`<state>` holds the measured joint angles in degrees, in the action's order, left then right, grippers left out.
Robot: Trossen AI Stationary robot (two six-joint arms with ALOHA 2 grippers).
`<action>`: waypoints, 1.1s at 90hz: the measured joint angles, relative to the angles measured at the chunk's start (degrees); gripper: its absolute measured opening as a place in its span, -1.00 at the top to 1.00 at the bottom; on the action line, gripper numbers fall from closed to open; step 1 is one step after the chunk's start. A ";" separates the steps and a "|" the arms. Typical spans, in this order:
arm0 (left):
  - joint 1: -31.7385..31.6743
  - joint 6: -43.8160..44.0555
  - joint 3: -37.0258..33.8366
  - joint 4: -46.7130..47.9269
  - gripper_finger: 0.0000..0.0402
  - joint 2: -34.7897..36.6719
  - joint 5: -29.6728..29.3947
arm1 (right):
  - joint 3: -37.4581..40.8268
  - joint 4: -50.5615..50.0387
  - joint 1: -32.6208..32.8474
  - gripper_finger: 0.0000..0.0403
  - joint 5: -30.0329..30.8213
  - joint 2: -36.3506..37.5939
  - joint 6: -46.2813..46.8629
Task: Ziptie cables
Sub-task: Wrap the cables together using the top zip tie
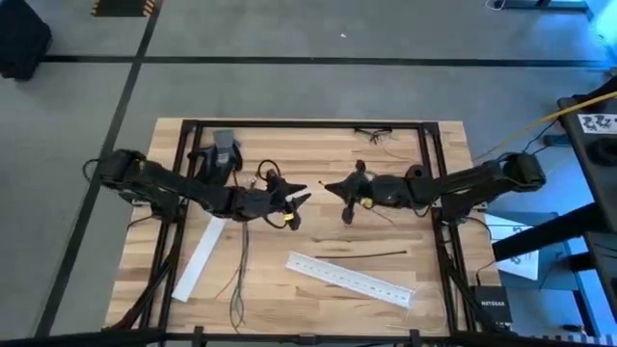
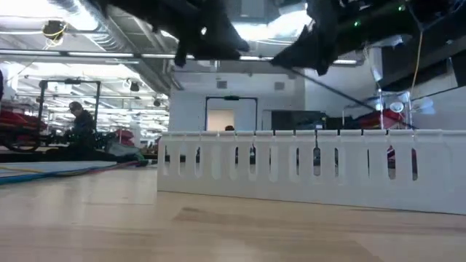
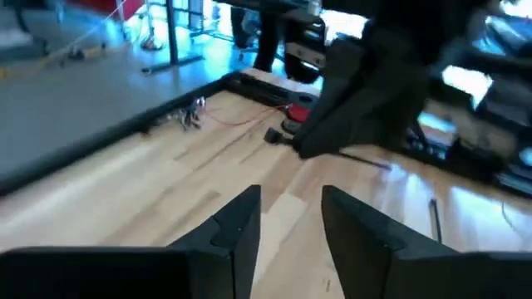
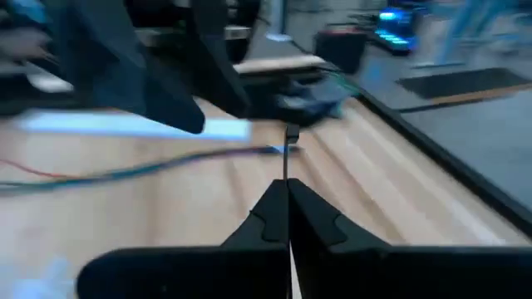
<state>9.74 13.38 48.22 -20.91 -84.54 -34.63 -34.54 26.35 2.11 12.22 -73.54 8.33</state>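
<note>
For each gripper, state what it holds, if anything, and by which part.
The right gripper is shut on a thin black strip, near one end. The left gripper is open and holds nothing.

This is a large industrial workshop or robotics lab. At the centre of the high view a wooden workbench (image 1: 318, 207) stands on a grey concrete floor (image 1: 289, 87) marked with black tape lines (image 1: 318, 61). At the right edge are equipment stands, a yellow cable (image 1: 525, 130) and a small router box (image 1: 490, 306). In the low view, exposed silver air ducts (image 2: 80, 18) run along an open ceiling at upper left. Below them a person (image 2: 80, 127) sits among more workstations, and a white partition wall with a doorway (image 2: 220, 118) fills the middle background.
</note>
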 joint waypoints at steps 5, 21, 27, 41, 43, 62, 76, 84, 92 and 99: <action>-0.56 -2.40 0.00 -0.06 0.39 0.92 3.94 | 0.04 1.86 -0.96 1.00 -3.94 0.41 1.08; -3.78 -4.48 -5.70 -16.20 0.39 0.15 14.59 | 0.04 10.90 -3.78 1.00 -11.55 -1.79 4.79; -4.80 -2.95 -10.27 -24.73 0.39 0.11 14.76 | 0.81 14.07 -4.18 1.00 -12.38 -2.79 5.42; -6.98 0.15 -17.14 -41.75 0.39 -0.43 17.68 | 2.98 23.00 -4.78 1.00 -12.93 -5.46 6.93; -7.25 0.16 -17.30 -41.81 0.39 -0.50 18.10 | 3.05 23.73 -4.87 1.00 -13.18 -6.11 7.17; -8.46 0.11 -15.20 -40.97 0.39 -4.71 20.03 | 2.89 30.86 -5.11 1.00 -13.80 -11.40 7.75; -8.35 -1.68 -14.16 -41.24 0.39 -4.99 20.34 | 1.51 30.71 -6.19 1.00 -14.87 -13.53 7.76; -8.40 -2.68 -14.16 -41.24 0.39 -4.29 20.22 | 1.11 30.82 -6.43 1.00 -16.45 -13.53 7.81; -8.35 -3.33 -14.14 -41.29 0.39 -4.08 20.22 | 1.13 30.82 -6.41 1.00 -16.45 -13.53 6.97; -8.35 -3.31 -14.14 -40.97 0.39 -4.08 20.25 | 1.13 30.85 -6.41 1.00 -16.42 -13.52 6.85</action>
<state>1.39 10.07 34.09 -61.88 -88.62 -14.38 -33.41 57.20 -4.29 -4.20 -87.06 15.18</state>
